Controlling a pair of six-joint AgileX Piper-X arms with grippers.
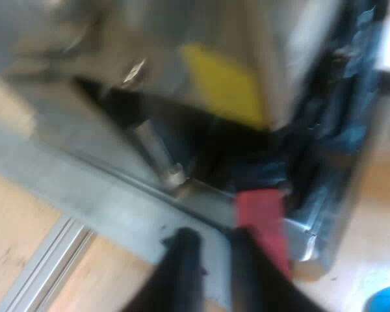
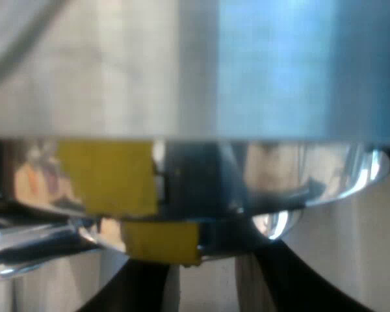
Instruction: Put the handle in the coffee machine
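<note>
From my left wrist: my left hand [image 1: 213, 239] hovers at the front of the espresso machine [image 1: 299, 58], over the grey drip tray [image 1: 110, 208]. Its two fingers stand apart with only bare tray between them, so it is open and holds nothing. The handle [image 1: 261, 218] shows by its red end, just beside one of my fingers [image 1: 247, 266], reaching out from under the machine's front. I cannot tell whether finger and red end touch. A metal tube [image 1: 155, 146] hangs down near a yellow patch [image 1: 224, 81] on the machine. A blue thing [image 1: 385, 300], perhaps the tamper, sits well apart on the wooden tabletop [image 1: 13, 221].

From my right wrist: my right hand [image 2: 211, 286] is close beneath the espresso machine [image 2: 117, 71], under a rounded chrome part [image 2: 279, 179] that carries yellow tape [image 2: 104, 179]. Whether this hand is closed on anything I cannot tell.

I judge the handle is already at the machine's front, so the step in hand is seating and locking it. Whether it is locked I cannot tell. If not, my left hand must close on the red end and swing it sideways until it stops.
</note>
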